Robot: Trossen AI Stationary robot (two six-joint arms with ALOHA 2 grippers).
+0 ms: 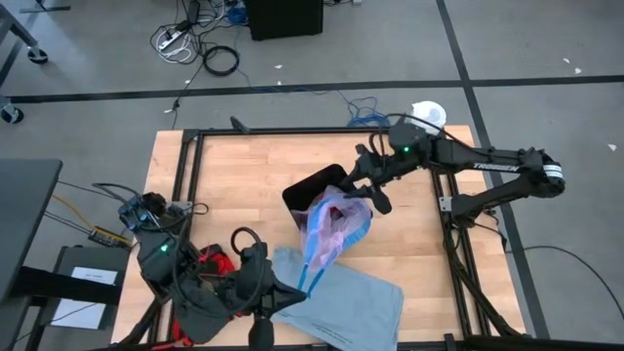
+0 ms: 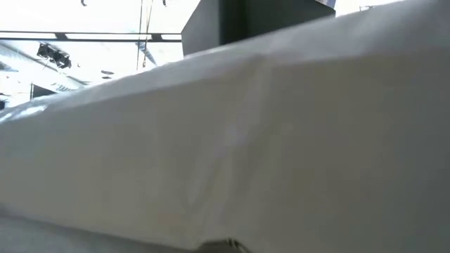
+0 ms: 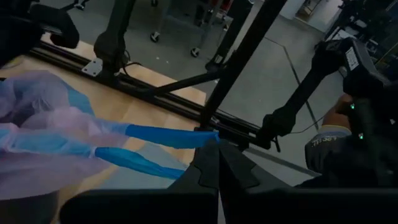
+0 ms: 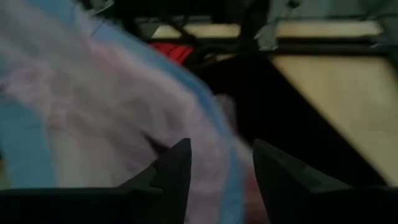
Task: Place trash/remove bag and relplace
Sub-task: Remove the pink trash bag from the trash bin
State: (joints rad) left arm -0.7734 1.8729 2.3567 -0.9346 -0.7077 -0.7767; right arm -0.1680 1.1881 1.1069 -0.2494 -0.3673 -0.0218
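Observation:
The thin pink-lavender bag (image 1: 336, 222) bulges beside the black bin (image 1: 314, 187) at mid-table. Its blue drawstring ties (image 1: 310, 275) run toward the near edge into my left gripper (image 1: 291, 291), which is shut on them. The bag (image 3: 37, 124) also shows in the left wrist view. My right gripper (image 1: 376, 199) stands open at the bag's far right side, with the bag (image 4: 112, 93) filling about the left half of its wrist view. Whether its fingers touch the plastic I cannot tell. A grey-blue liner (image 1: 346, 300) lies flat on the table near the front edge. The trash is hidden. My left gripper (image 3: 217, 158) pinches the free ends of the blue ties (image 3: 186, 137) between its two shut fingers. The fingers come nearly level from the table's near left. The two ties stretch straight from the bag's neck to the fingers, above the table.
Red gloves (image 1: 216, 259) lie by the left arm at the near left. Black frame rails (image 1: 190, 175) border the wooden table (image 1: 244, 185). Pale plastic sheet (image 2: 267, 140) covers nearly all of the low view. A white object (image 1: 429, 113) sits at the far right corner.

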